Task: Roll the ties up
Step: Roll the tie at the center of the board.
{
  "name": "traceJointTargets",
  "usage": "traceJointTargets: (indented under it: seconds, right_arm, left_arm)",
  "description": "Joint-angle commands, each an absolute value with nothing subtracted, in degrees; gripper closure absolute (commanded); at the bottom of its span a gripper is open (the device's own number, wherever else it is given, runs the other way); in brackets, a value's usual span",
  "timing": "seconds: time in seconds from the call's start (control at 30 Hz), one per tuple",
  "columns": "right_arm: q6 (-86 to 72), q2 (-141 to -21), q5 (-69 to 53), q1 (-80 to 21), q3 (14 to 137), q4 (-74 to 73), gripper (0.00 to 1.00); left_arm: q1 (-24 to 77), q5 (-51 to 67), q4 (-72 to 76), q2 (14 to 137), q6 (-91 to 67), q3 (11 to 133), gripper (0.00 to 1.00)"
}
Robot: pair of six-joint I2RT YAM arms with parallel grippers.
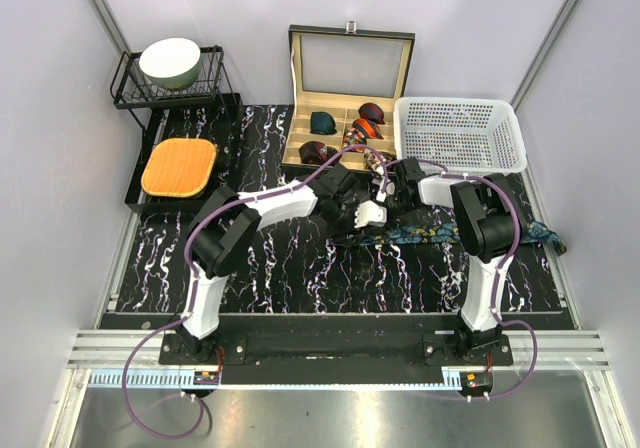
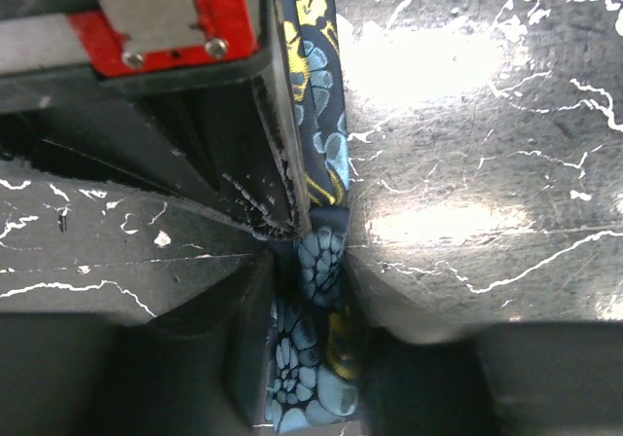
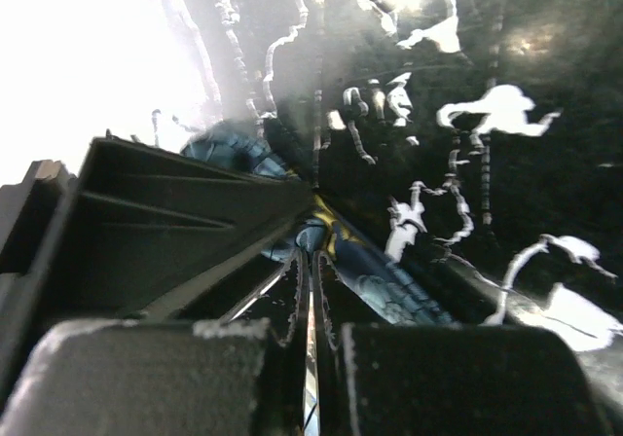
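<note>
A dark navy tie [image 1: 445,233] with a teal-and-gold pattern lies as a long strip across the marbled table [image 1: 290,268], running right from the centre. Both grippers meet over its left end. In the left wrist view the tie [image 2: 316,163] fills the gap between the fingers of my left gripper [image 2: 310,261], which press on both its sides. My right gripper [image 3: 313,217] is shut, its tips pinching a fold of the tie [image 3: 375,275]. From above, the left gripper [image 1: 372,213] and right gripper [image 1: 395,200] almost touch. Other ties sit coiled in a box: green [image 1: 322,123], maroon [image 1: 372,111], red-orange [image 1: 368,128].
The wooden box [image 1: 350,63] with its open lid stands at the back centre. A white plastic basket [image 1: 460,133] is beside it on the right. A black rack [image 1: 135,93] holding a bowl [image 1: 170,61] and an orange cushion [image 1: 178,166] occupy the back left.
</note>
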State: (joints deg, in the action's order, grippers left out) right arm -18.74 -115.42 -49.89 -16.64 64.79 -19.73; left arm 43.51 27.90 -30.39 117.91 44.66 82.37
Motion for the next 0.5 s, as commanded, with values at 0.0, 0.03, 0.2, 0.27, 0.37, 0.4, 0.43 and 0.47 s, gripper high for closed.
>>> traceJointTargets:
  seconds: [0.0, 0.03, 0.2, 0.27, 0.37, 0.4, 0.43, 0.47]
  right_arm:
    - [-15.5, -116.5, -43.2, -17.6, 67.1, -22.2, 1.00]
    - [-15.1, -116.7, -43.1, -17.6, 67.1, -22.7, 1.00]
    - [-14.2, -117.3, -40.4, -17.5, 66.4, -22.9, 1.00]
    - [-14.0, -117.4, -40.3, -17.6, 66.3, -22.6, 1.00]
    - [-14.2, -117.9, -40.2, -17.6, 66.3, -22.2, 1.00]
    - [-14.4, -117.9, -40.2, -17.5, 66.4, -22.1, 1.00]
    - [-14.3, -118.0, -40.3, -17.6, 66.4, -22.1, 1.00]
    - [-14.4, -118.1, -40.2, -17.6, 66.4, -22.1, 1.00]
  left_arm:
    - [41.1, 29.6, -31.0, 116.2, 41.3, 78.5, 0.48]
    - [40.5, 30.9, -30.2, 114.6, 40.8, 77.9, 0.43]
    - [36.9, 34.0, -21.1, 107.9, 37.1, 71.0, 0.30]
    - [36.7, 33.4, -17.1, 105.6, 36.9, 68.3, 0.29]
    - [36.7, 32.4, -15.3, 105.1, 36.7, 66.3, 0.29]
    - [36.7, 32.3, -15.5, 105.6, 36.7, 66.6, 0.31]
    - [36.7, 32.4, -15.4, 105.8, 36.6, 66.8, 0.32]
    - [36.7, 32.6, -14.5, 105.9, 36.0, 66.7, 0.33]
